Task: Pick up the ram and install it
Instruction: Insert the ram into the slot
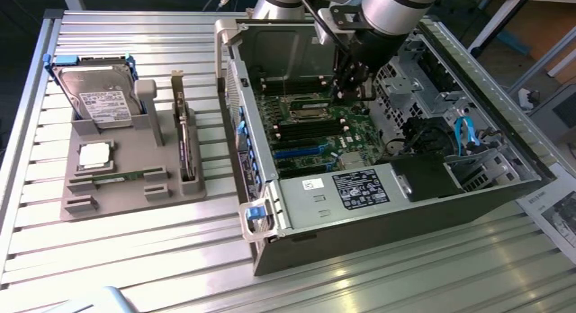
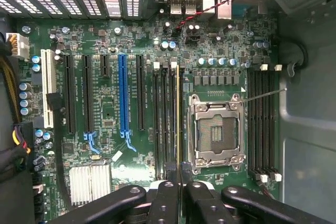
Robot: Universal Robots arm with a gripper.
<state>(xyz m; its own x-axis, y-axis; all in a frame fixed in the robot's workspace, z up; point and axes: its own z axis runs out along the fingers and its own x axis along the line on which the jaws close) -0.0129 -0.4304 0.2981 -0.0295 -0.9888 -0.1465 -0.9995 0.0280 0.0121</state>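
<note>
The black jaws, nearest in the wrist view, stand almost together, pinching the ram [image 2: 177, 119], which shows edge-on as a thin greenish strip. It lies along the dark memory slots [image 2: 164, 124] just beside the CPU socket [image 2: 216, 132]; whether it is seated I cannot tell. In the exterior view the arm [image 1: 396, 9] reaches down into the open case [image 1: 378, 222] on the worktop [image 1: 135, 259].

Your exterior view sits high up off the table [image 1: 135, 259], angled down so you get the whole open case [image 1: 387, 212] plus the grey tray [image 1: 126, 191] on the exterior view's left. Your wrist view is way closer, staring straight at the motherboard [image 2: 152, 40] past its own fingers [image 2: 167, 203]. Both catch the CPU socket [image 2: 216, 132] and the slots around it.
</note>
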